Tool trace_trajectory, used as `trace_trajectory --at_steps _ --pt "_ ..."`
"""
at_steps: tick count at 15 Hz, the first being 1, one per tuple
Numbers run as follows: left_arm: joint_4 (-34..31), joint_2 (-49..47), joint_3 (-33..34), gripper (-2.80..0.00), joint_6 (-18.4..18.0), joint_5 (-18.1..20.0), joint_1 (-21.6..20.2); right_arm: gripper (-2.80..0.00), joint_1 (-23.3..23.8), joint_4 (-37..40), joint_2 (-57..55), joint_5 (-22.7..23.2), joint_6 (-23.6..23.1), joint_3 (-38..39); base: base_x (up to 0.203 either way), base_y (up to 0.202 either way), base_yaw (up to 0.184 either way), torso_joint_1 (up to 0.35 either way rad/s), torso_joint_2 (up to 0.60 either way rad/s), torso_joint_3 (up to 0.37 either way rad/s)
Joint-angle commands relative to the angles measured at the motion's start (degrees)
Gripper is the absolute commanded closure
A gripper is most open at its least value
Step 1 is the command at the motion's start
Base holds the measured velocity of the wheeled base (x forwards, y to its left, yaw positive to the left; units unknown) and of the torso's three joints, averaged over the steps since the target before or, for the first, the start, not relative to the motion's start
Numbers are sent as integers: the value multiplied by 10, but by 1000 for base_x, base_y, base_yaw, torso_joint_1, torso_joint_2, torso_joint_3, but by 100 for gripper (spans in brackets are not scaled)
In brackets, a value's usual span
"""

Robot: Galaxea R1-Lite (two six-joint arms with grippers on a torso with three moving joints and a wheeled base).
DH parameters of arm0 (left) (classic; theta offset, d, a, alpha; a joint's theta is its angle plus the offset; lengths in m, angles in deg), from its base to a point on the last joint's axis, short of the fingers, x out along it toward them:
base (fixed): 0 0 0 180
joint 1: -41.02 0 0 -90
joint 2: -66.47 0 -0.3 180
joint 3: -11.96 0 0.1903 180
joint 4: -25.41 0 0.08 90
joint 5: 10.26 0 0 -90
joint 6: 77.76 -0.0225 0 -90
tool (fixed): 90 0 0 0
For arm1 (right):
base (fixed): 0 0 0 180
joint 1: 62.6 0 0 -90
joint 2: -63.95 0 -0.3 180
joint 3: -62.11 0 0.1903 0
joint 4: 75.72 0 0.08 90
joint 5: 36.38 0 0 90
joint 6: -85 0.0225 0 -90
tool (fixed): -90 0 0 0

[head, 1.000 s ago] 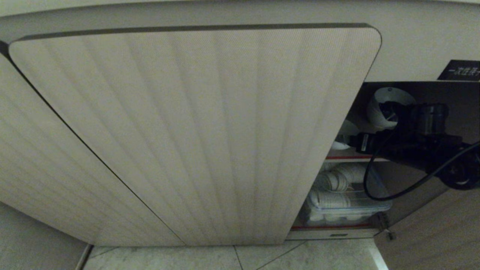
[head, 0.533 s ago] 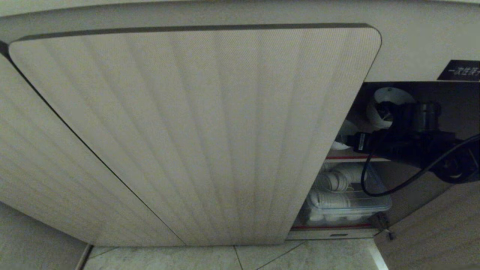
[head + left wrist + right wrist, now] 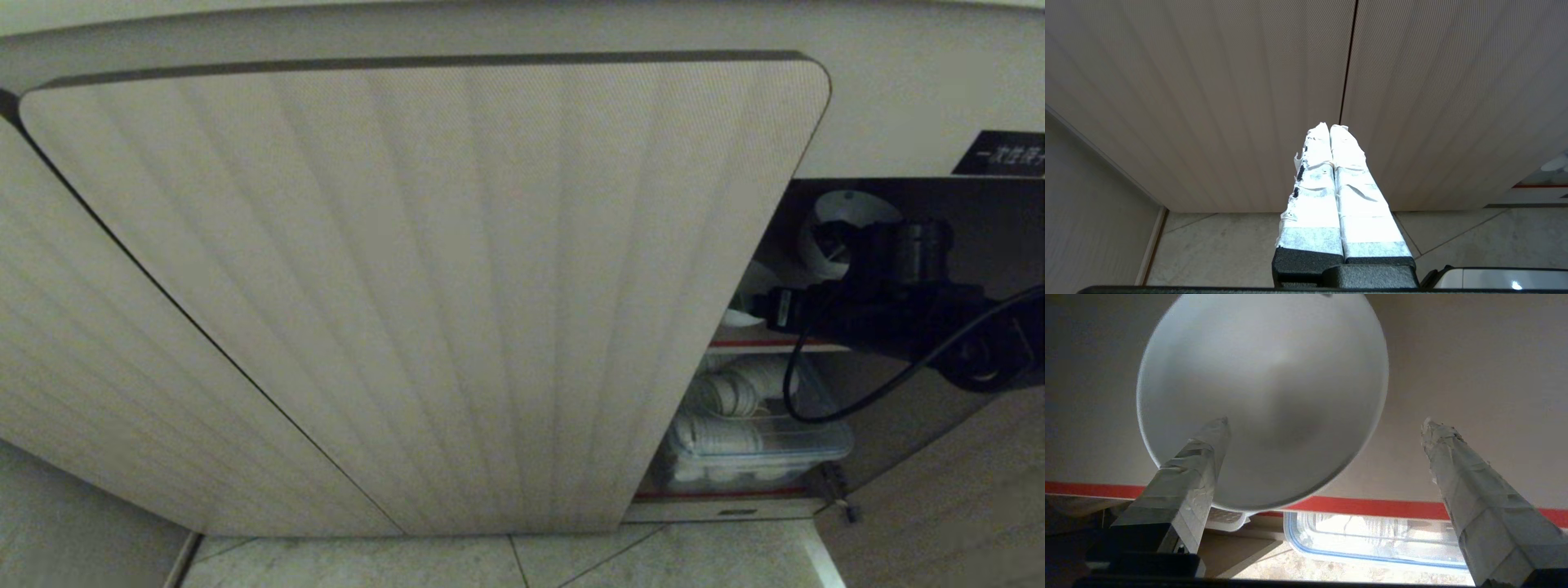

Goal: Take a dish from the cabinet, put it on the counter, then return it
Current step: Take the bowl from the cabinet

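Inside, at the right of the head view, the black right gripper (image 3: 829, 245) reaches into the open low cabinet with beige ribbed round-cornered doors (image 3: 424, 286), at the level of the grey-brown upper shelf with a red-striped edge (image 3: 755, 344). Its tape-wrapped fingers (image 3: 1188, 473) are spread wide and pinch nothing; in the right wrist view one finger lies in front of the small round white bowl (image 3: 1261, 396), the other stands well to the side of it at the right of the frame. The bowl sits on that shelf, its hollow turned toward the camera, with a tiny grey mark at its rim at the top edge of the frame. Lower down in the right wrist view, past the red stripe, a clear plastic lidded box with a blue seal (image 3: 1372, 543) holds white ribbed pieces; the head view shows the same box at lower right on the cabinet floor. A small black label with white characters (image 3: 1008, 153) sits at the upper right. The left gripper (image 3: 1329, 130) hangs in front of the closed ribbed doors above the pale tiled floor (image 3: 1229, 249), its white-taped fingers pressed together.
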Motion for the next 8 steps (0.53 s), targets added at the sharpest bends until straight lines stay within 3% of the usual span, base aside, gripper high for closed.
trace_trajectory --at_steps 1,8 --pt "1 0 0 0 1 0 0 -280 0 -2 -5 1 0 -7 0 0 0 0 0 0" --pt "1 0 0 0 0 0 -1 -280 -1 -6 -22 1 9 -39 0 0 0 0 0 0"
